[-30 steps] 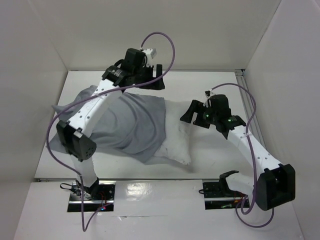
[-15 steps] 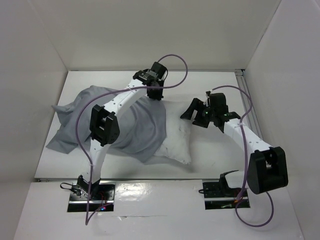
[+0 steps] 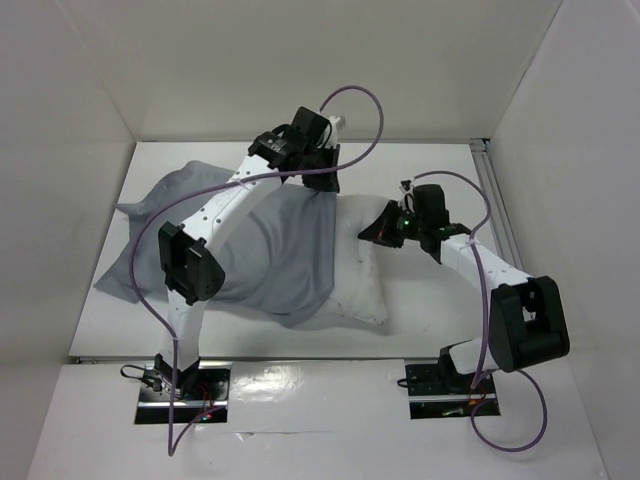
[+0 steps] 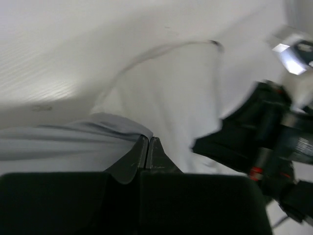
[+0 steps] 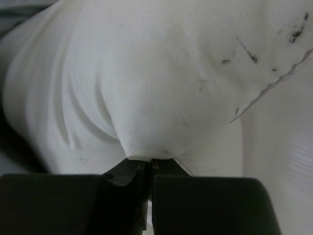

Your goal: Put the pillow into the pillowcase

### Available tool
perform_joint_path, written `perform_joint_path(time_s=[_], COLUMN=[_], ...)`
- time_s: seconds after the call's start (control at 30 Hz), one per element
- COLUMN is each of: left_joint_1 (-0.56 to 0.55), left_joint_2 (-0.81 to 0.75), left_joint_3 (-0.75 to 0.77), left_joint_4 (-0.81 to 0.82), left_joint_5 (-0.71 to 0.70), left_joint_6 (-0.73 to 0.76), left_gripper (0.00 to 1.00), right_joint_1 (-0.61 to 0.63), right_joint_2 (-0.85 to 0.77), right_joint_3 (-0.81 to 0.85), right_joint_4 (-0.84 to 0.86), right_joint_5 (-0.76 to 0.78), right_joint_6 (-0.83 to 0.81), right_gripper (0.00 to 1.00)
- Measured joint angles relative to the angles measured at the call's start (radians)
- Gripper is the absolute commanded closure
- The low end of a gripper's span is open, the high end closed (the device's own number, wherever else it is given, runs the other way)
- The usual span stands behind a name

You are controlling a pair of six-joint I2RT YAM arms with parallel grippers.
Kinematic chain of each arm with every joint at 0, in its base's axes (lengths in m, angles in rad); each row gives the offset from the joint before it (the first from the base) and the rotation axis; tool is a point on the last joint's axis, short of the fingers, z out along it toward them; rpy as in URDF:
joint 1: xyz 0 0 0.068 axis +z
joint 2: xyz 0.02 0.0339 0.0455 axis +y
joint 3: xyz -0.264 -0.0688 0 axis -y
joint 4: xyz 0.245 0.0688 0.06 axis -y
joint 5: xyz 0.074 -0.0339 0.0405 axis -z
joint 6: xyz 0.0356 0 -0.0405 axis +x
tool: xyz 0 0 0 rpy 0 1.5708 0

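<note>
The grey pillowcase [image 3: 250, 250] lies wrinkled across the left and middle of the table. The white speckled pillow [image 3: 362, 285] sticks out of its right side. My left gripper [image 3: 325, 183] is at the pillowcase's far right corner, shut on the grey hem. In the left wrist view the jaws [image 4: 147, 140] meet with the pillowcase edge [image 4: 112, 128] pinched at their tips, and the pillow [image 4: 166, 93] lies beyond. My right gripper [image 3: 373, 232] is at the pillow's far right end. In the right wrist view it [image 5: 148, 164] is shut on a bunched fold of the pillow [image 5: 161, 73].
White walls close in the table at the back and on both sides. A metal rail [image 3: 495, 215] runs along the right edge. The arm bases [image 3: 185, 382] [image 3: 440, 380] sit at the near edge. Purple cables [image 3: 355, 100] loop above both arms.
Both grippers have gone from open to shut. The left one dropped onto the pillowcase's far right edge; the right one moved left onto the pillow's end. The pillowcase has shifted and bulged at its left.
</note>
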Motion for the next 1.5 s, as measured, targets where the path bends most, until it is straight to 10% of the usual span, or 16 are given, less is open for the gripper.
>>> perform_joint_path(time_s=[0.43, 0.6, 0.73, 0.83, 0.97, 1.0, 1.2, 1.5], left_joint_1=[-0.069, -0.071, -0.080, -0.086, -0.083, -0.080, -0.042, -0.082], left_joint_2=[0.100, 0.131, 0.074, -0.032, -0.256, -0.327, -0.717, -0.807], left_joint_3=[0.129, 0.116, 0.055, 0.004, -0.107, -0.160, -0.636, -1.363], left_joint_4=[0.182, 0.267, 0.290, 0.288, 0.307, 0.324, 0.437, 0.540], left_joint_5=[0.410, 0.459, 0.438, 0.387, 0.277, 0.239, 0.041, -0.180], left_joint_6=[-0.140, -0.180, -0.159, -0.135, -0.080, -0.058, 0.011, -0.095], left_gripper=[1.00, 0.23, 0.00, 0.00, 0.00, 0.00, 0.25, 0.02], right_joint_1=[0.129, 0.090, 0.023, -0.029, -0.106, -0.122, -0.175, -0.213], right_joint_2=[-0.100, -0.200, -0.168, -0.101, -0.006, 0.015, -0.019, -0.313], right_joint_3=[-0.009, -0.143, -0.142, -0.094, 0.023, 0.065, 0.241, 0.113], right_joint_4=[0.051, 0.096, 0.103, 0.100, 0.063, 0.042, -0.136, -0.306], right_joint_5=[0.146, 0.195, 0.240, 0.260, 0.204, 0.190, 0.232, 0.257], right_joint_6=[0.120, 0.201, 0.200, 0.174, 0.113, 0.092, -0.058, -0.112], right_gripper=[1.00, 1.00, 1.00, 0.96, 0.23, 0.18, 0.06, 0.04])
